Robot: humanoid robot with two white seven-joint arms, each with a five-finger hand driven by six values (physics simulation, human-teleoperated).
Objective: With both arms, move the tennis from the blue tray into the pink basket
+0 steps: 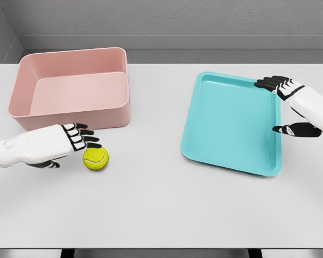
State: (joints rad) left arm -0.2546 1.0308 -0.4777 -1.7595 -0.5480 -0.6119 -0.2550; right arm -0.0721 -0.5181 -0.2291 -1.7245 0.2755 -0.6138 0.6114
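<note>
A yellow-green tennis ball (95,158) lies on the white table just in front of the pink basket (70,110), outside both containers. My left hand (82,137) reaches in from the lower left, fingers spread, its fingertips just above and left of the ball; whether they touch it I cannot tell. The blue tray (234,123) sits tilted at the right with nothing in it. My right hand (284,105) hovers over the tray's right rim, fingers extended and thumb apart, holding nothing.
The pink basket holds nothing and stands at the back left. The table (161,209) stretches wide between basket and tray and toward the near edge. A grey wall runs behind the table.
</note>
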